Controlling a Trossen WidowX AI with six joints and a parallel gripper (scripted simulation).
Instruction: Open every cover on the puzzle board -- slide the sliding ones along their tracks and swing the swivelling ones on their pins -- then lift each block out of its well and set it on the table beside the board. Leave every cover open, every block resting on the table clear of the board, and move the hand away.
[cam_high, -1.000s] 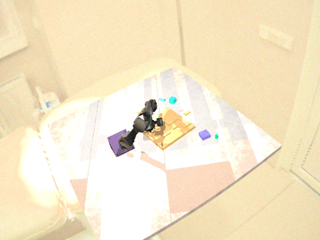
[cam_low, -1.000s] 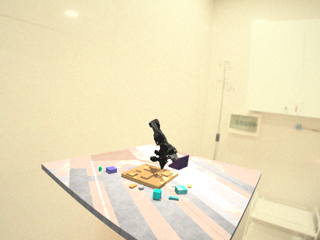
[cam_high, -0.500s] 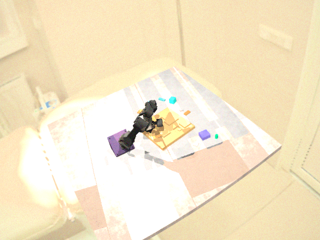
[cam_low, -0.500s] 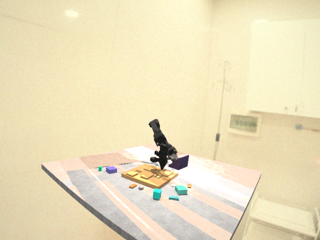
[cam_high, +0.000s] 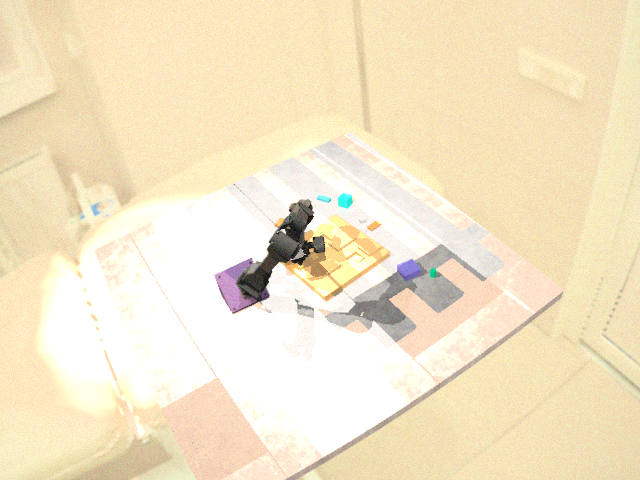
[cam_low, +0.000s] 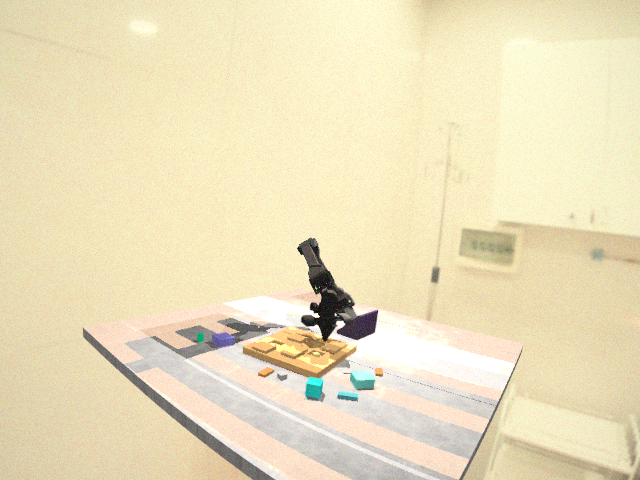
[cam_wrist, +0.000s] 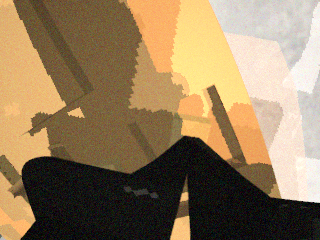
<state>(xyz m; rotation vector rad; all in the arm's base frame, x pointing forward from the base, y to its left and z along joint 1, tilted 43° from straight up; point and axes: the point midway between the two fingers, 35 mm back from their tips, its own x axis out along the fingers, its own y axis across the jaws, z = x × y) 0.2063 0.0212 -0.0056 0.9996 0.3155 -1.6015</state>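
The yellow-orange puzzle board (cam_high: 326, 296) (cam_low: 279, 362) (cam_wrist: 200, 40) lies flat on the table, with raised covers and track strips on top. My gripper (cam_high: 300, 260) (cam_low: 325, 338) (cam_wrist: 190, 143) is shut and empty, fingertips low over the board's half nearer the arm's base. Arm and shadows hide part of the board; I cannot tell which covers are open or whether wells hold blocks. An orange piece (cam_high: 374, 225) (cam_low: 265, 372), a small grey piece (cam_high: 362, 220) (cam_low: 281, 376) and another orange piece (cam_high: 279, 222) (cam_low: 378, 371) lie on the table off the board.
A cyan cube (cam_high: 345, 200) (cam_low: 314, 388), a teal bar (cam_high: 323, 198) (cam_low: 347, 396) and a pale teal block (cam_low: 362, 380) lie beyond the board. A violet block (cam_high: 408, 269) (cam_low: 222, 339) and green piece (cam_high: 433, 272) (cam_low: 200, 337) lie beside it. The arm stands by a purple plate (cam_high: 232, 294) (cam_low: 364, 325).
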